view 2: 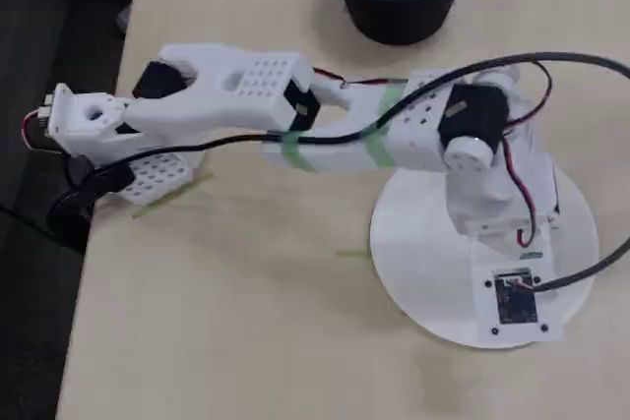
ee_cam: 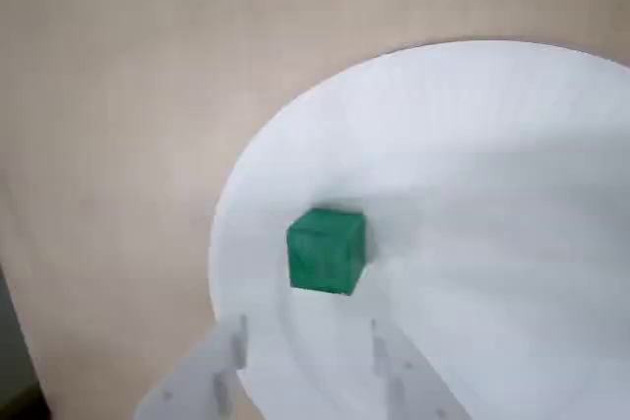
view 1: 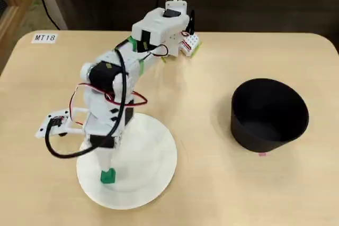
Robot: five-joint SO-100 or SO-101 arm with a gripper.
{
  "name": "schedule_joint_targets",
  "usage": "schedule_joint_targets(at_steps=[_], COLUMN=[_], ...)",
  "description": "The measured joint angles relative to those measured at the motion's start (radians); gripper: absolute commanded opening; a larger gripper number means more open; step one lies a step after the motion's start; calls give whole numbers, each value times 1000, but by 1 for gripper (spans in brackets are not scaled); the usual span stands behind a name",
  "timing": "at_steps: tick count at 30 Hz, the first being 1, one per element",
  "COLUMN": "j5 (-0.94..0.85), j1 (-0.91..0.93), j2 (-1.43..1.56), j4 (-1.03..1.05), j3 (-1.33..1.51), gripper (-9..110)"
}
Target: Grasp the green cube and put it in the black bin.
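green cube (ee_cam: pixel 327 251) on white plate (ee_cam: pixel 492 145), just ahead of open pincer (ee_cam: pixel 305 351)

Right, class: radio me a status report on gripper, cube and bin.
Gripper open, poised just short of the green cube. Cube on the white plate, ungrasped. Black bin off to the side, nothing in the way.
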Motion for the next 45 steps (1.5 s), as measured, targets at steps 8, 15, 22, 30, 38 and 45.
schedule_joint_targets(at_steps=[8,15,22,30,38,45], j5=[-29,-23,0,0,0,21], j1=[0,0,3,9,17,17], j2=[-37,-72,-75,-107,-132,-133], j4=[-28,-61,-92,-100,-117,-143], j3=[-6,-6,-6,-6,-6,-6], gripper=[22,21,20,19,16,10])
